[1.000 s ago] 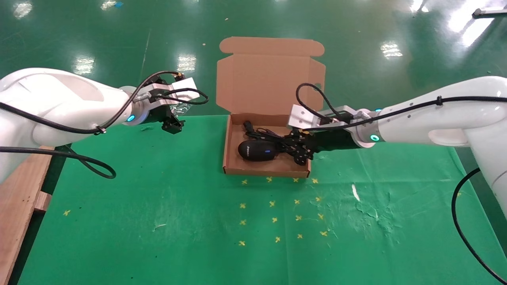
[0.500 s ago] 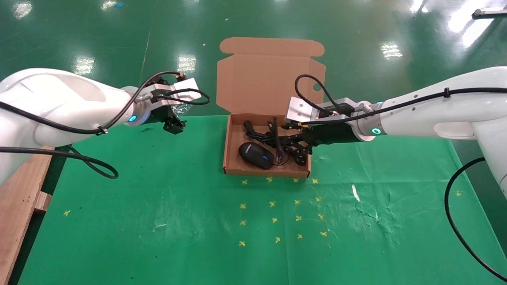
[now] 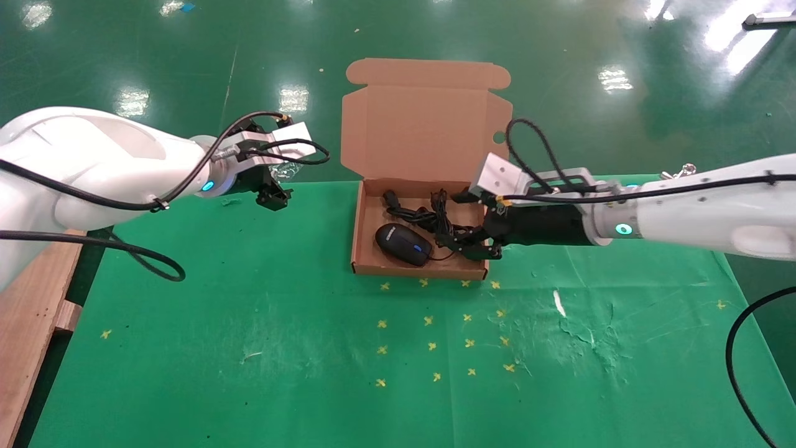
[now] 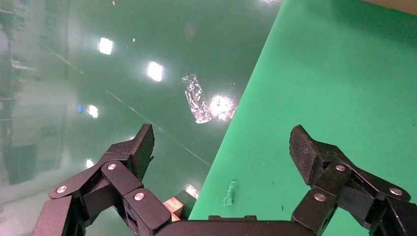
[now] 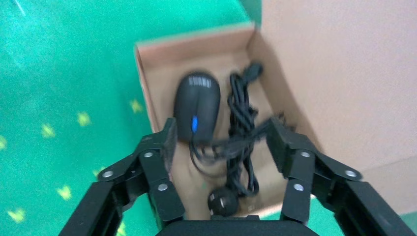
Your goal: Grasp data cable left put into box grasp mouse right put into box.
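**Mouse and data cable inside the open box**

The mouse [image 3: 402,245], a single glossy black oval with a blue scroll wheel and white lettering at its rear end, lies in the near-left part of the box [image 3: 356,233]. Its thin black wire [image 5: 206,157] loops out from the nose toward the cable bundle. One data cable [image 3: 415,213], a thick black cord in a loose coil, lies beside the mouse and toward the far wall; its round black plug [image 5: 220,202] rests near the box's right wall. The box is one shallow brown corrugated tray on the green mat [image 3: 249,323], with its hinged lid [image 3: 423,124] standing open and one round hole in the lid's right flap.

Two grippers appear. The right gripper [image 3: 472,244] hangs over the right end of the box, fingers [image 5: 169,140] spread wide and holding nothing. The left gripper [image 3: 272,198] is parked at the mat's far-left edge, likewise wide open and empty.

Where wire and cord overlap, the strands are hard to separate; the wire possibly crosses the cord. The right gripper hides part of the box's right wall in the head view.
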Controlling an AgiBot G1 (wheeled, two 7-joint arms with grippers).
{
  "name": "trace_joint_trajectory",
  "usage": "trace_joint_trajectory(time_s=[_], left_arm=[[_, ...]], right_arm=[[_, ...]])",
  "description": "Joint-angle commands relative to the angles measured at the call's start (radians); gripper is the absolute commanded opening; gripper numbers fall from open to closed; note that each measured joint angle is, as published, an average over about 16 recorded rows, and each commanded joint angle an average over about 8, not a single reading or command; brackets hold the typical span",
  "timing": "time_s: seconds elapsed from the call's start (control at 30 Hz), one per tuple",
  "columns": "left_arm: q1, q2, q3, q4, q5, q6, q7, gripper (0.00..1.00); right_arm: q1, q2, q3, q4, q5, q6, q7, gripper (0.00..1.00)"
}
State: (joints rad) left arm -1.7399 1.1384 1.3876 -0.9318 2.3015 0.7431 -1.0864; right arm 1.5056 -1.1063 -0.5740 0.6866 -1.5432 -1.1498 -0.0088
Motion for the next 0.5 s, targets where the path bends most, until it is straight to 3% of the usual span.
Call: trace_joint_trajectory(time_s=[0.03, 0.5], left_arm=[[0.000, 0.000, 0.000, 0.000, 0.000, 0.000, 0.000, 1.00], [0.000, 0.000, 0.000, 0.000, 0.000, 0.000, 0.000, 1.00]], right_arm=[[-0.018, 0.021, 0.012, 0.025, 0.034, -0.015, 0.008, 1.00], [-0.146, 0.167, 0.099, 0.202, 0.274, -0.117, 0.066, 1.00]])
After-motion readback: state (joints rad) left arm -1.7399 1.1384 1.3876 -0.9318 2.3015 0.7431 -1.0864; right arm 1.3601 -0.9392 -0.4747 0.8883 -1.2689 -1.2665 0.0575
